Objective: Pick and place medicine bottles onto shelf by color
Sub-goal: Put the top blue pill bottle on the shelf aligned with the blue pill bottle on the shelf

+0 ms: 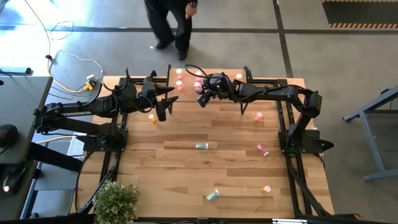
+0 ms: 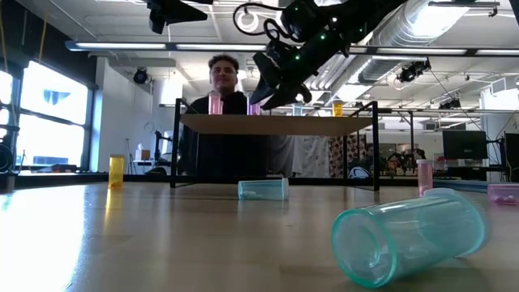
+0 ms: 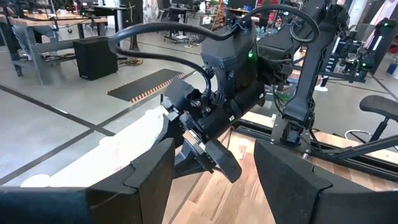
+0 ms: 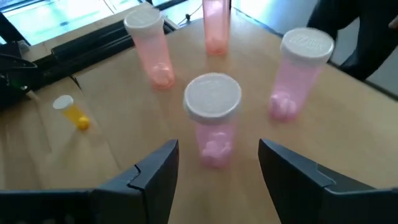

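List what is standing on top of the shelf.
On the shelf, pink bottles stand upright below the open right gripper, an orange bottle farther along. The gripper covers part of the row.

The shelf [image 4: 348, 106] carries upright pink bottles [image 4: 213, 118]; the table [image 1: 186, 180] holds scattered bottles [image 1: 201, 146].

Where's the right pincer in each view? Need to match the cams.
High: right pincer over the shelf, top centre.
Low: upper centre, just above the shelf.
Left wrist: mid-frame, on the far arm.
Right wrist: its own fingers at the bottom, open either side of a pink bottle.
Shared landmark: the shelf.
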